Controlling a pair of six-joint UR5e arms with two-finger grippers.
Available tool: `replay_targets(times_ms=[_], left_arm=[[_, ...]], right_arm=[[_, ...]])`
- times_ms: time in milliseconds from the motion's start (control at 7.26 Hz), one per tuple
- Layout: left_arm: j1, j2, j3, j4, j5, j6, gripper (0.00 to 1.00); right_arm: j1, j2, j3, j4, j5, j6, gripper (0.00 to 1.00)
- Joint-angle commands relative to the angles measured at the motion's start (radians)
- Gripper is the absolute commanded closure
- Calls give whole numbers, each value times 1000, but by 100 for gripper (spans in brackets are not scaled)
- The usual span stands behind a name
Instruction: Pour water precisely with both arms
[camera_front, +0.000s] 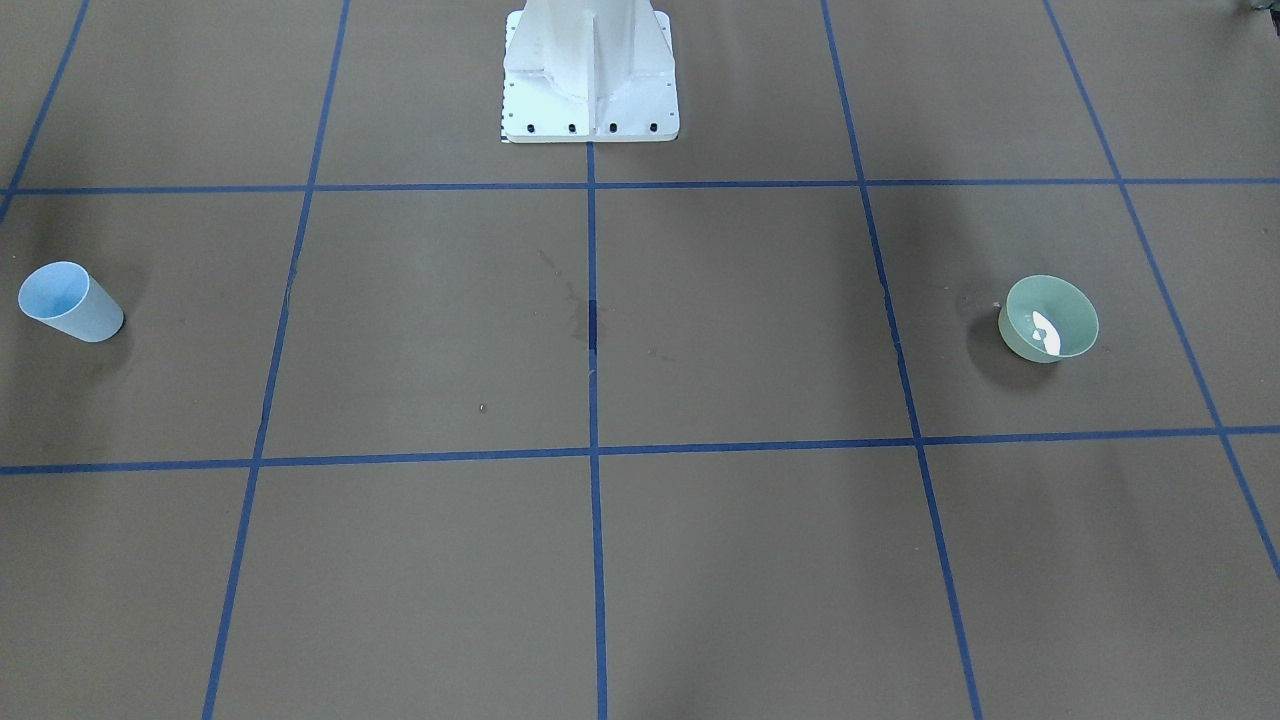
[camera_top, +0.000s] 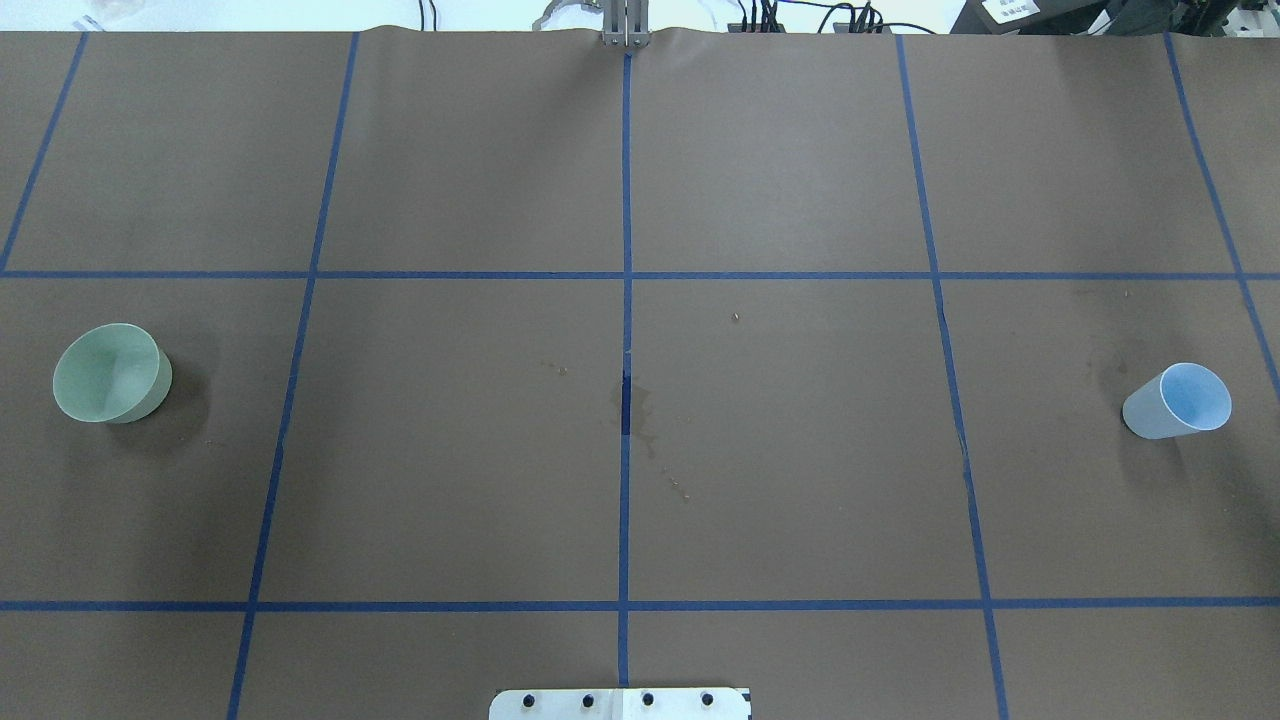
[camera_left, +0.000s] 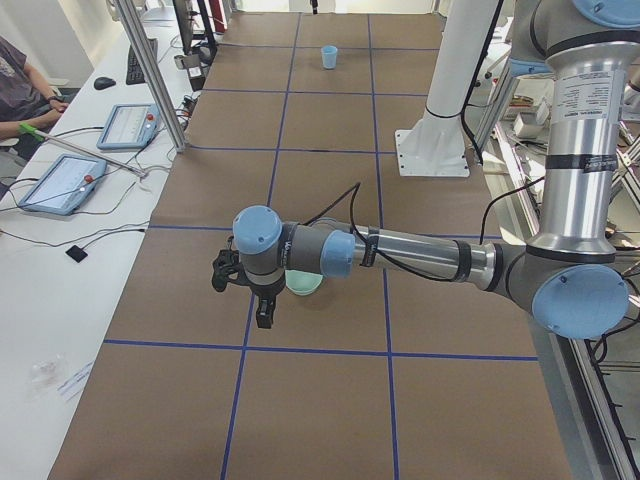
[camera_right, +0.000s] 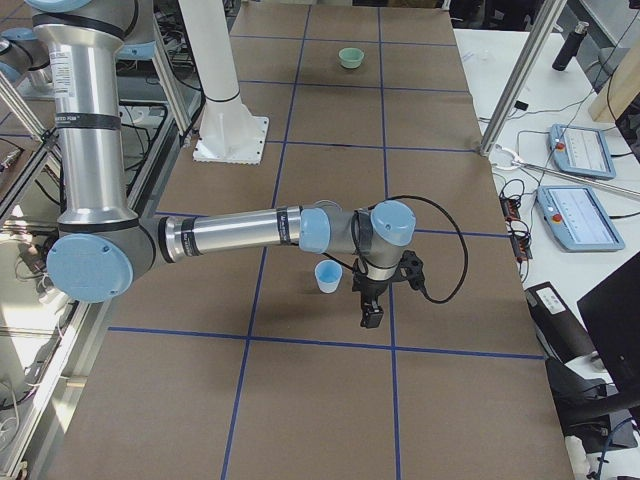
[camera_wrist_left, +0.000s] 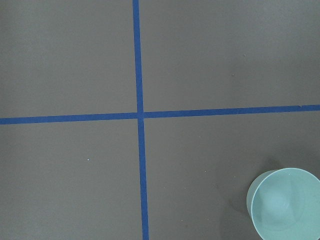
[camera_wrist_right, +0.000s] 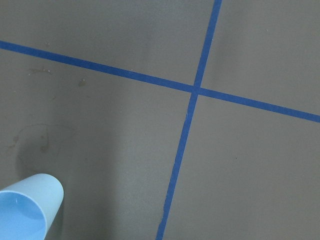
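A pale green bowl (camera_front: 1048, 318) stands upright on the robot's left side of the table (camera_top: 108, 372). A white glare (camera_front: 1045, 330) shows inside it. A light blue cup (camera_front: 68, 300) stands upright on the robot's right side (camera_top: 1178, 400). My left gripper (camera_left: 263, 318) hangs just beside the bowl (camera_left: 303, 283), which sits at the lower right of the left wrist view (camera_wrist_left: 285, 202). My right gripper (camera_right: 371, 318) hangs just beside the cup (camera_right: 328, 276), which sits at the lower left of the right wrist view (camera_wrist_right: 27, 207). Neither gripper touches anything, and I cannot tell whether they are open or shut.
The white pedestal (camera_front: 590, 75) stands at the robot's edge of the table. Blue tape lines grid the brown table cover (camera_top: 625, 275). Dried stains (camera_top: 640, 420) mark its middle. A seated operator (camera_left: 25, 90), tablets (camera_left: 62, 182) and frame posts (camera_left: 150, 70) line the far side.
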Motion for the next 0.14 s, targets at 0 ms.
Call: replay_targets(times_ms=[0], left_arm=[[0,11,0,0,0,0,0]], right_arm=[[0,-3,0,0,0,-1,0]])
